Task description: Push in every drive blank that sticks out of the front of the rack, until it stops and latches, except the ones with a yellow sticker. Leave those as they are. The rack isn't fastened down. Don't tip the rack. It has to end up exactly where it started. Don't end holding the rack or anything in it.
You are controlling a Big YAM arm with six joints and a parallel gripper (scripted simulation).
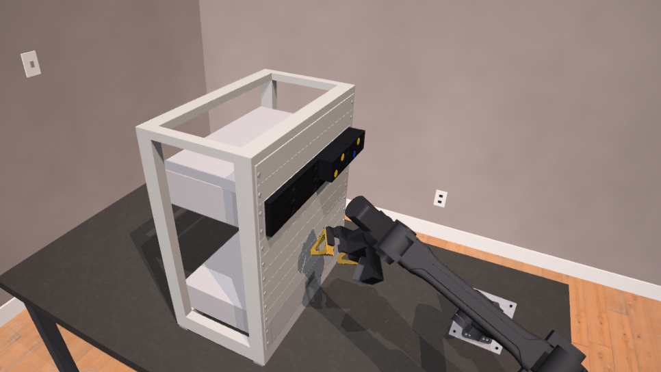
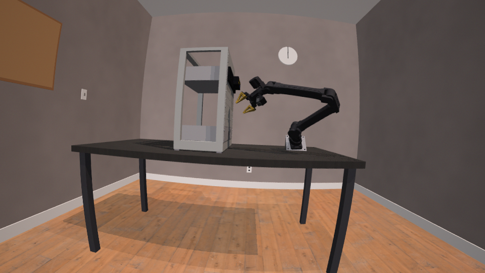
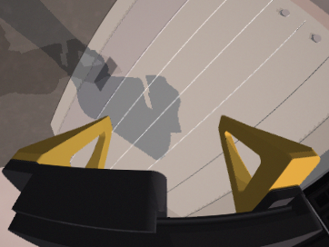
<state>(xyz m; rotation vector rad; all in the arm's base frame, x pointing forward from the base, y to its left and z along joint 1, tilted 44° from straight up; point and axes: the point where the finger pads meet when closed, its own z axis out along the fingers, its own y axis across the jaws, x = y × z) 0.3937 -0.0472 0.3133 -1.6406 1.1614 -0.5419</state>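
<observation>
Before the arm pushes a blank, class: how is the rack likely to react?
Probably tippy: the rack is tall and narrow, and the protruding blanks sit high. It may also slide on the table, since nothing visibly anchors it.

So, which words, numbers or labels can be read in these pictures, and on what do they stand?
None: no view shows any readable word or number.
The sticking-out drive blanks on the rack carry only plain dots: yellow dots and one blue dot, no writing.
The wall clock shows no numerals.
The gripper is unmarked.
</observation>
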